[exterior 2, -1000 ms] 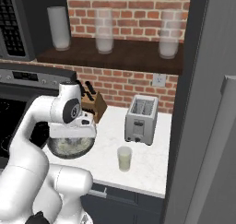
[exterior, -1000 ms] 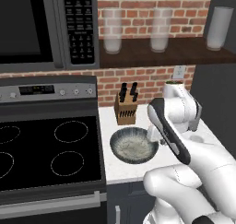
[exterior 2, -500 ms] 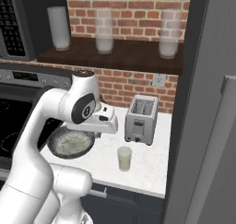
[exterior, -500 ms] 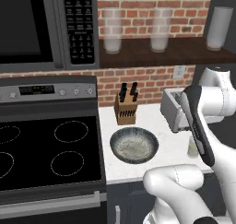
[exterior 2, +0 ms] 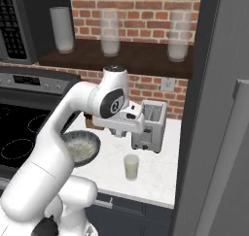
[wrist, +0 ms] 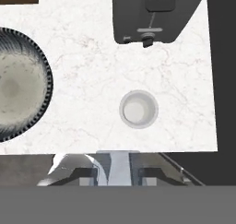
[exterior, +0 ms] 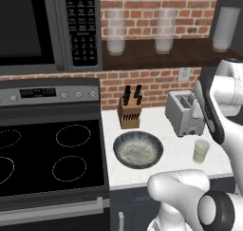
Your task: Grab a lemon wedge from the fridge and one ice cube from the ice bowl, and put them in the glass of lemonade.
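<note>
Since 1 s ago arm has swung off the ice bowl (exterior: 138, 149) and across to the right; hand now sits high over the surface (wrist: 92, 57), above the glass of lemonade (wrist: 138, 109), w/ the camera looking straight down on it. Base hasn't moved, same scene both sides.

Glass stands upright near the front edge of the surface, in front of the toaster (exterior 2: 149, 125) and well apart from the bowl to its left. Prob. kept clear of both so drops from above land clean. Bowl's speckled inside is visible but can't pick out a single ice cube.

Fingers (wrist: 146, 173) just peek up at the bottom of the hand view, too little showing to say if they're spread or pinched; can't tell, and an ice cube visible between them.

Fridge (exterior 2: 219, 133) is the dark slab on the right, door closed w/ bar handle towards the front. No lemon wedge seen, presumably inside. Swing towards that side reads like heading for the glass first: drop ice, then get wedge.
</note>
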### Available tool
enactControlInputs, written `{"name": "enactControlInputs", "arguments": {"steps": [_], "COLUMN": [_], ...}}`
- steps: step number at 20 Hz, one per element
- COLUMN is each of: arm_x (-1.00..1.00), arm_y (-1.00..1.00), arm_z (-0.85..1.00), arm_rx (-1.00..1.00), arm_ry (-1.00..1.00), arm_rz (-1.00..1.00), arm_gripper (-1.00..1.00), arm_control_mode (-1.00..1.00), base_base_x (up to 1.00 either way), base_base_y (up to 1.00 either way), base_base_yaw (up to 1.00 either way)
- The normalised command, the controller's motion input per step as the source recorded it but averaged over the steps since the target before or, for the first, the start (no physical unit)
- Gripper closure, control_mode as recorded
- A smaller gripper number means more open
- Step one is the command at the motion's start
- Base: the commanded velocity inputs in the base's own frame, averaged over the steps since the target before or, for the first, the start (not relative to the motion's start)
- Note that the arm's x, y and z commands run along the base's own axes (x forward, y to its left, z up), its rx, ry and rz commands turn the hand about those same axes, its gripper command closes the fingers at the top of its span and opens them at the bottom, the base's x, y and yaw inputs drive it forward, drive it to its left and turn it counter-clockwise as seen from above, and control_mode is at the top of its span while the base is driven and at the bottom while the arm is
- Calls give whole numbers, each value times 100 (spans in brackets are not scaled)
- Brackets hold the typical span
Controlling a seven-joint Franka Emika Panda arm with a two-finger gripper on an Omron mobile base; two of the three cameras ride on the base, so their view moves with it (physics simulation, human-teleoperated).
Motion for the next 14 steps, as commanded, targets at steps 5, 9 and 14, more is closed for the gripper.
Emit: {"name": "enactControlInputs", "arguments": {"steps": [5, 9, 14], "arm_x": [41, 20, 0], "arm_y": [-5, -1, -8], "arm_z": [-7, -15, -17], "arm_rx": [0, 0, 0], "arm_ry": [0, -1, -6], "arm_rz": [0, 0, 0], "arm_gripper": [100, 100, 100], "arm_control_mode": [-100, -100, -100], "base_base_x": [0, 0, 0], "base_base_y": [0, 0, 0], "base_base_yaw": [0, 0, 0]}}
